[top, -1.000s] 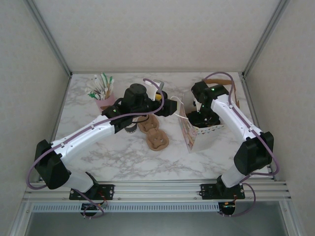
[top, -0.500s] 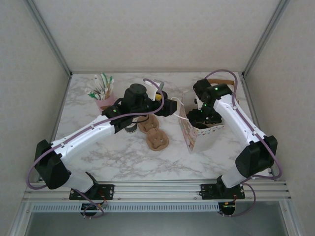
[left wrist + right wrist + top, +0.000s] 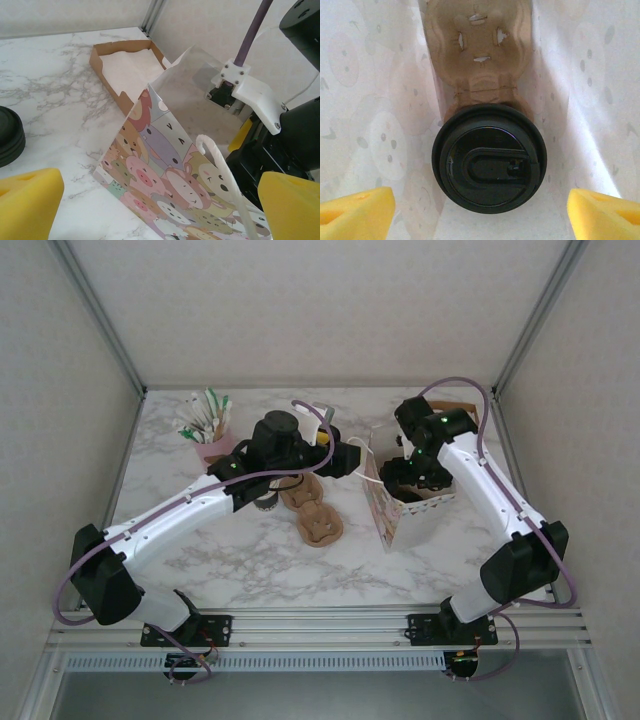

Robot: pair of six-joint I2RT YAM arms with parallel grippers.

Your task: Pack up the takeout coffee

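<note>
Overhead, the right gripper [image 3: 480, 212] hangs, jaws spread, above the takeout coffee [image 3: 489, 157].

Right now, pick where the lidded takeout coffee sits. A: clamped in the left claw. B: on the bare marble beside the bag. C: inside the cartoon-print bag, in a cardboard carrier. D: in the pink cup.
C: the right wrist view looks down on the takeout coffee, black lid up, seated in the cardboard carrier between the walls of the bag.
</note>
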